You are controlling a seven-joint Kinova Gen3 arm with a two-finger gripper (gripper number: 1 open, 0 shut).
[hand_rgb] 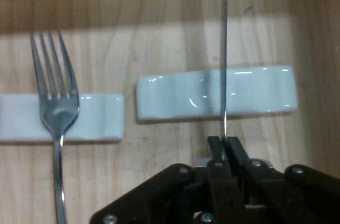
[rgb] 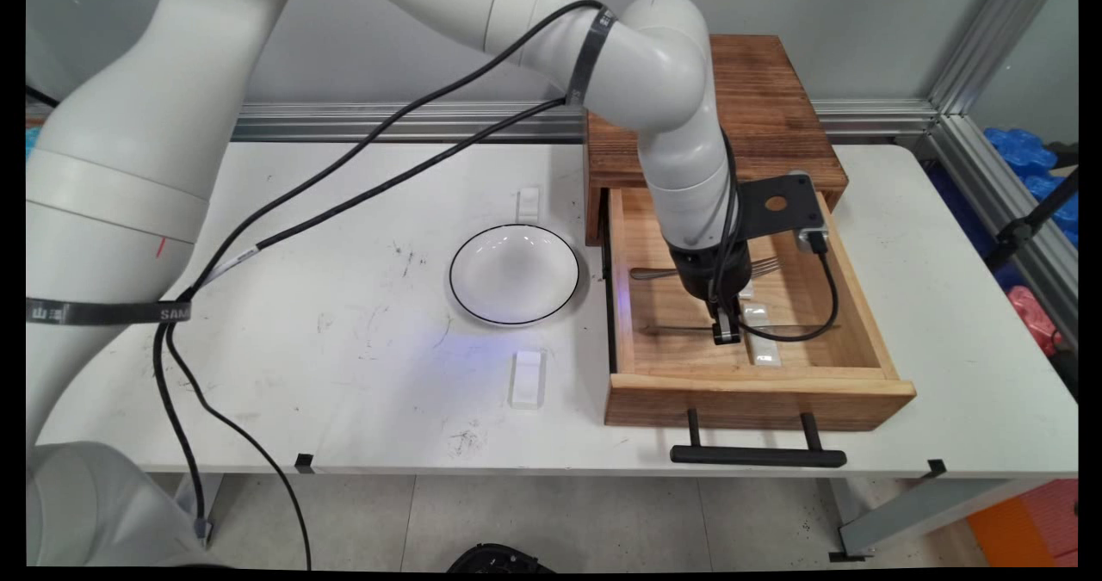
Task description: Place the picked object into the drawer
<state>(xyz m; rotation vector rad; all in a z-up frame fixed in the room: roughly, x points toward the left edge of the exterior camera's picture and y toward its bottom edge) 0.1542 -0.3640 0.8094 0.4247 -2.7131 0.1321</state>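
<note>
We see the gripper [hand_rgb: 223, 147] inside the open wooden drawer [rgb: 758, 387], its 2 fingers pinched on a knife [hand_rgb: 224, 49] whose long axis runs straight ahead across a white rest [hand_rgb: 159, 102]; the fork [hand_rgb: 56, 107] lies parallel alongside.

My main view looks down from above the table's [rgb: 362, 366] near side toward the back wall. My hand view sits close, staring straight down into the open drawer [rgb: 758, 383]; both share its fork [rgb: 689, 271] [hand_rgb: 56, 107] and rests.
</note>
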